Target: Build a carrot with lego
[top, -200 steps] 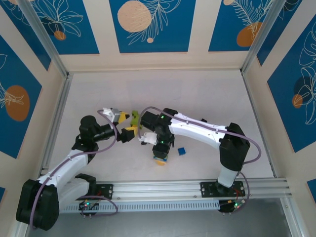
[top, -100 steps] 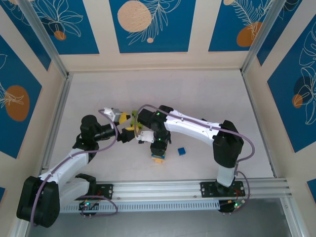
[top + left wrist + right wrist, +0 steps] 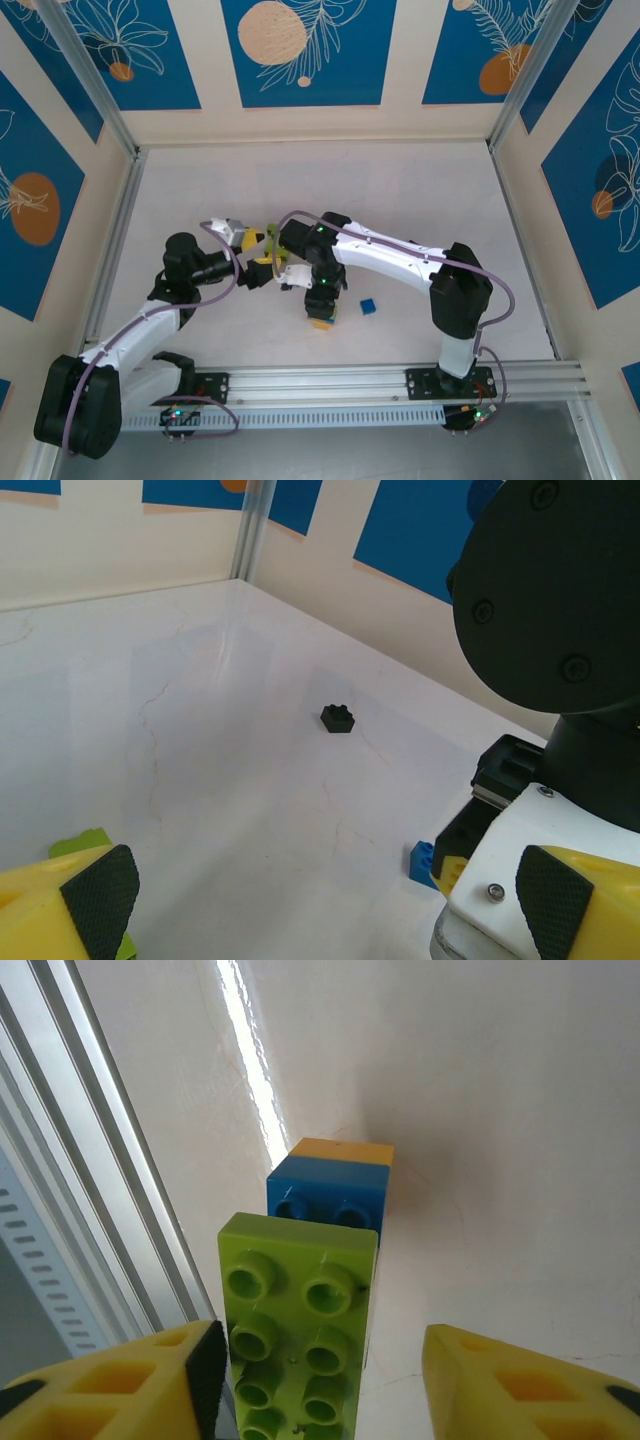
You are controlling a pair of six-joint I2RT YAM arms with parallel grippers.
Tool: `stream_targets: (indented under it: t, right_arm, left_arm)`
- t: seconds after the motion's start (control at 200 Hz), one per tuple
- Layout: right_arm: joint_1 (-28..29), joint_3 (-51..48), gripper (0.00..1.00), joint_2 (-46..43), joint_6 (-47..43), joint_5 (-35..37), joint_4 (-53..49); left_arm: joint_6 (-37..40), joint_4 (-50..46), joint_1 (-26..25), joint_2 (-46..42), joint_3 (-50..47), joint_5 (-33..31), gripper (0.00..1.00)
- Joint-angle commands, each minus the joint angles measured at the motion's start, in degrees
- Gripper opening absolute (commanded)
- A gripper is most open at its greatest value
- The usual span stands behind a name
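Lime brick (image 3: 298, 1320), blue brick (image 3: 327, 1195) and orange brick (image 3: 340, 1150) join in a stack on the table (image 3: 420, 200), near the front rail (image 3: 330, 380). The right gripper (image 3: 320, 1380) straddles the lime end, jaws spread, one finger clear of it. The left gripper (image 3: 320, 900) gapes empty nearby, with a black brick (image 3: 338, 718) beyond.

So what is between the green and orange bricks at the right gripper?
A blue brick sits between the green brick and the orange brick; right wrist view.
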Motion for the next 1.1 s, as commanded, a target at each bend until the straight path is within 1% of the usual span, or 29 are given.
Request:
stream_targets:
  t: [0.0, 0.16, 0.27, 0.385, 0.445, 0.485, 0.575, 0.67, 0.76, 0.81, 0.855, 0.9, 0.99, 1.095]
  right_arm:
    - [-0.5, 1.4, 0.62, -1.5, 0.2, -1.1, 0.3]
    - [-0.8, 1.3, 0.67, -6.2, 0.9, 0.0, 1.4]
    - [-0.9, 0.9, 0.68, -11.1, 2.6, 2.4, 2.6]
    - [-1.0, -0.5, 0.68, -18.2, 6.3, 6.4, 4.4]
    - [-1.8, -1.3, 0.69, -21.7, 11.5, 10.8, 5.0]
    - [-2.9, -1.0, 0.70, -23.2, 15.8, 12.9, 3.9]
    - [-5.1, -1.6, 0.71, -25.7, 26.3, 15.8, 0.0]
    - [-7.6, -4.8, 0.71, -27.6, 36.5, 18.4, -2.3]
    - [-9.8, -11.4, 0.71, -30.5, 42.9, 17.0, 0.2]
    - [-11.4, -15.8, 0.71, -32.4, 45.2, 14.1, 3.4]
    - [-13.2, -19.8, 0.71, -33.9, 46.6, 11.6, 6.1]
    - [-14.9, -22.9, 0.71, -35.0, 48.3, 10.7, 7.8]
    - [-17.5, -27.4, 0.70, -36.2, 50.8, 8.5, 11.2]
    - [-17.8, -30.6, 0.70, -35.7, 52.6, 6.8, 15.0]
  left_arm:
    - [0.5, 1.0, -0.6, 0.6, 1.4, 2.6, 1.00]
    - [1.2, 0.6, -1.4, 0.7, 1.6, 3.4, 1.00]
    - [2.2, 0.4, -2.4, 1.4, 2.0, 4.7, 1.00]
    - [4.3, -0.3, -4.9, 2.5, 2.6, 6.7, 1.00]
    - [6.8, -0.8, -7.8, 3.1, 3.0, 9.4, 0.99]
    - [9.7, -3.3, -10.6, 3.4, 3.6, 10.2, 0.99]
    - [14.6, -7.0, -15.9, 4.9, 4.6, 9.0, 0.99]
    - [14.9, -4.1, -18.2, 7.8, 4.0, 7.9, 0.99]
    - [16.2, -4.1, -20.7, 8.8, 3.7, 6.3, 0.99]
    - [16.8, -3.9, -21.6, 8.1, 3.0, 4.8, 1.00]
    - [16.8, -2.4, -22.2, 7.2, 1.8, 4.1, 0.99]
    - [16.4, 0.1, -22.6, 6.4, 0.2, 3.0, 0.99]
    - [16.4, 3.0, -23.7, 5.3, -2.0, 0.5, 0.99]
    - [16.8, 6.2, -24.7, 5.8, -4.0, -2.3, 0.99]
